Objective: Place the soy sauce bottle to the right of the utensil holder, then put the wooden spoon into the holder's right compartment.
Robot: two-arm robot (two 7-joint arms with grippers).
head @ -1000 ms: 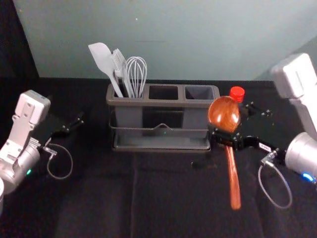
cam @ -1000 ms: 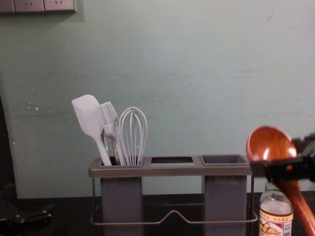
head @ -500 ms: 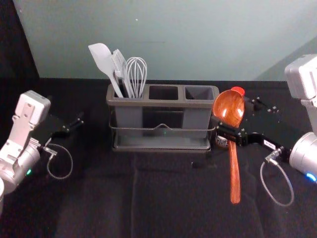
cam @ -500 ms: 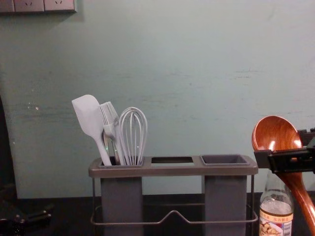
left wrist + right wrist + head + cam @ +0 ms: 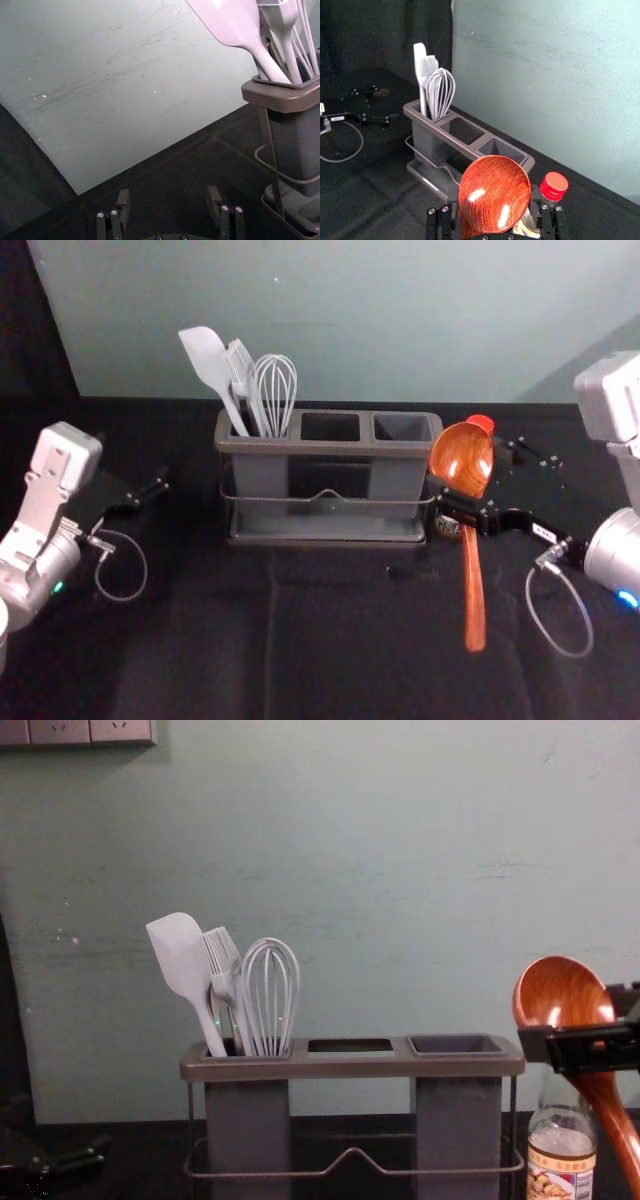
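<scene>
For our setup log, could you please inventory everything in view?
utensil holder: one, grey, mid-table
spatula: one, white, holder's left compartment
pastry brush: one, white, same compartment
whisk: one, white, same compartment
partly hidden utensil: one, dark, beside brush
soy sauce bottle: one, clear with red cap, right of holder
wooden spoon: one, reddish-brown, before bottle
wall sockets: at least three, pale, chest view's upper left
tablecloth: one, black, under holder
wall: one, grey-green, behind
arms: two, silver, both sides
left gripper: one, black, open, left of holder
right gripper: one, black, closed on spoon

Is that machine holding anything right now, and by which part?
Yes: the right gripper holds the wooden spoon at its neck, where the bowl meets the handle. The left gripper is open and empty.
</scene>
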